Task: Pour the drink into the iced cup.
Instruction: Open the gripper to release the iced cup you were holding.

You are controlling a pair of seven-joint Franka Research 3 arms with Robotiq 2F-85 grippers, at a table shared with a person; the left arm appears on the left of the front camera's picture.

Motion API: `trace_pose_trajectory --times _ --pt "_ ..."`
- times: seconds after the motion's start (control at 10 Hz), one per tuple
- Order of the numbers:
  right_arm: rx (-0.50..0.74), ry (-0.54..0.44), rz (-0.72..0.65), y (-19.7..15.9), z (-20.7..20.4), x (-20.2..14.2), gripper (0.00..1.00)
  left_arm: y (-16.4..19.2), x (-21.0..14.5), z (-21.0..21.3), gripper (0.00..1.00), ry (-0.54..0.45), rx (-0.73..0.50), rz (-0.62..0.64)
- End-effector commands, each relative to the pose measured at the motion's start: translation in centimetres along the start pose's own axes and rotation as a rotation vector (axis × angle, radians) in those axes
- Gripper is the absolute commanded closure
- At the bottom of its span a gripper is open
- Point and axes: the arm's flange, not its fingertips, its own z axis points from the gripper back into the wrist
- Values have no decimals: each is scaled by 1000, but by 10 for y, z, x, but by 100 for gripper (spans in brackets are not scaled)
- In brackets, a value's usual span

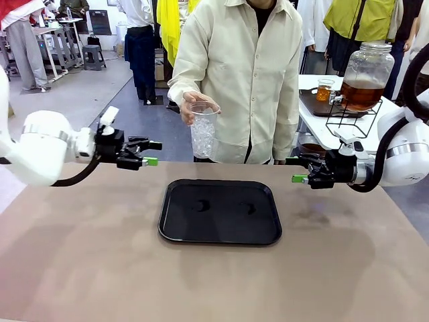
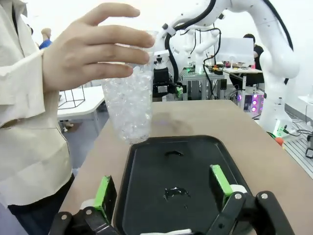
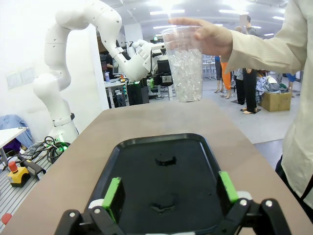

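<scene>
Drink (image 1: 360,94): amber liquid in the lower part of one large round glass jar (image 1: 364,75), standing on a black wire stand (image 1: 353,119) on a white side table (image 1: 315,121) behind the right arm, well apart from the worktop (image 1: 214,275). One small clear cup of the same liquid (image 1: 325,89) sits just beside the jar on a dark tray. The front view carries both; the wrist views do not.

Iced cup (image 1: 203,129): one clear plastic cup, roughly two-thirds full of ice, held upright near its rim by the person's hand (image 1: 195,104), in the air beyond the worktop's far edge. The left wrist view gives the ice pieces (image 2: 130,105) in detail; the right wrist view has the cup (image 3: 185,63) smaller, against the room.

One black tray (image 1: 220,236) lies mid-worktop. The wrist views show two small wet marks on it (image 2: 175,192).

Left claw (image 1: 151,153): fingers spread wide, holding nothing, above the worktop left of the tray. Right claw (image 1: 297,170): likewise spread wide, holding nothing, right of the tray. Two green pads (image 3: 113,192) per claw.
</scene>
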Motion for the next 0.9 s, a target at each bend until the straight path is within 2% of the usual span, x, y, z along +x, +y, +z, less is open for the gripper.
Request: trace_pose_trajectory --times 0.0,0.2,0.3,0.4,0.8 --pt "3 0 3 -1 -1 2 0 -12 -10 17 0 -56 10 -44" --pt "3 0 3 -1 -1 2 0 -18 -17 27 0 -64 45 -39" --pt "3 0 3 -1 -1 2 0 -17 -14 27 0 -36 65 -24" --pt "3 0 3 -1 -1 2 0 -12 -17 28 0 -44 28 -25" --pt "3 0 3 -1 -1 2 0 -12 -17 28 0 -44 28 -25"
